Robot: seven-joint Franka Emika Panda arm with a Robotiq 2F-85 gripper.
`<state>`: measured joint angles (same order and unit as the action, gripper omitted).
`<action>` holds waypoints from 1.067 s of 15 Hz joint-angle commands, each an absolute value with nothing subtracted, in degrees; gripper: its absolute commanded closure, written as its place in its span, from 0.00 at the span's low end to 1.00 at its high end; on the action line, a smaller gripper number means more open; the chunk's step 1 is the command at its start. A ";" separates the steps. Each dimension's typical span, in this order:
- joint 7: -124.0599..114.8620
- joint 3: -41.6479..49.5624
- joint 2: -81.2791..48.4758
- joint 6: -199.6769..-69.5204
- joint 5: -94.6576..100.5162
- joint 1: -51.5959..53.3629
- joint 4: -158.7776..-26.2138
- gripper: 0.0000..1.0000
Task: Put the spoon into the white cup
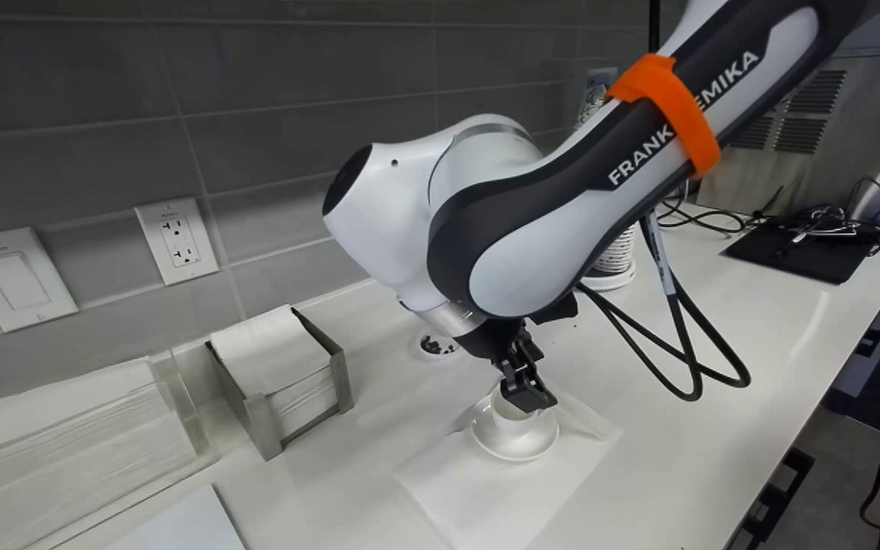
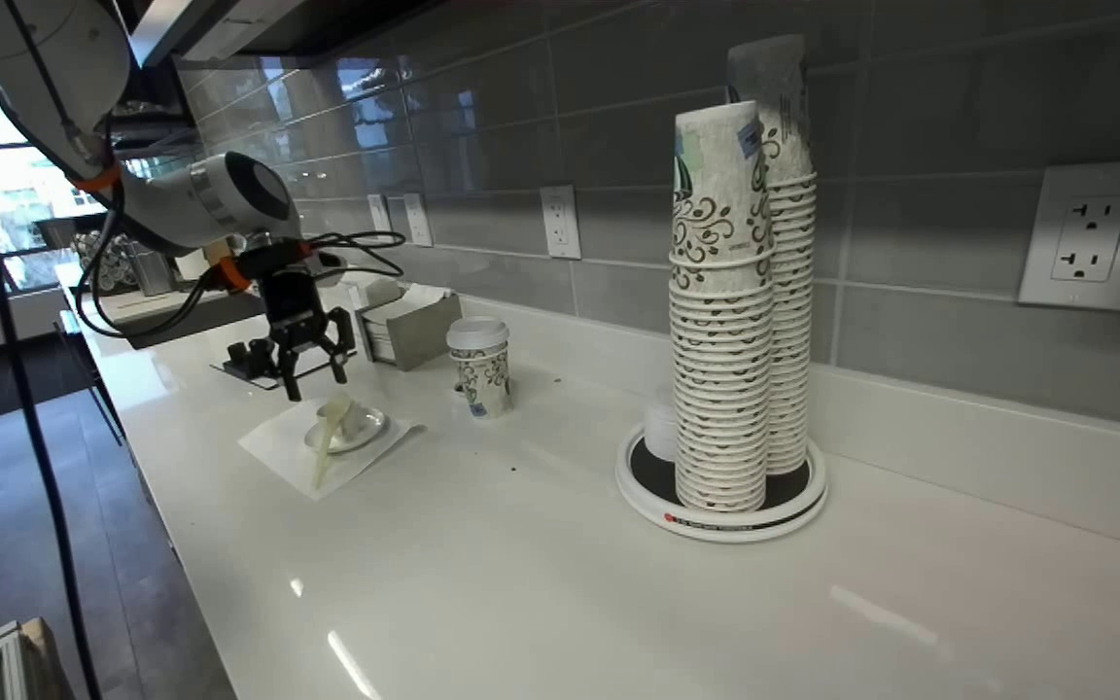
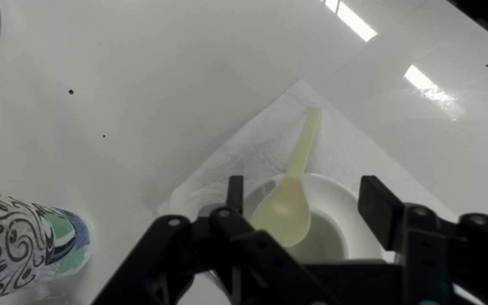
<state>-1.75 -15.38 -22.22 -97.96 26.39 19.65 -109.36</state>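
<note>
Spoon (image 3: 297,169), pale cream, slants between the wall-side edge and the free front edge of the table (image 2: 560,583), its bowl raised against or over the white cup (image 2: 357,422) (which of these I cannot tell) and its handle reaching past the saucer (image 1: 512,452) out over a white napkin (image 1: 501,496). Above it hangs the claw (image 2: 317,386), spread wide and gripping nothing, the spoon's bowl showing between its fingers (image 3: 379,207) in the wrist view. Nearer the wall-side edge stands a lidded paper cup (image 2: 484,379) with a dark swirl pattern, upright and apart from the napkin.
</note>
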 commanded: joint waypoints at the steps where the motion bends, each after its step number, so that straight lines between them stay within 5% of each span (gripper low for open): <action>1: 1.41 -15.37 -18.10 -94.61 22.04 18.75 -109.45 0.03; 16: 4.83 -9.80 23.94 -136.33 0.84 13.05 -152.27 0.00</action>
<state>1.40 -12.10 12.60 -128.56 6.22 12.51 -141.29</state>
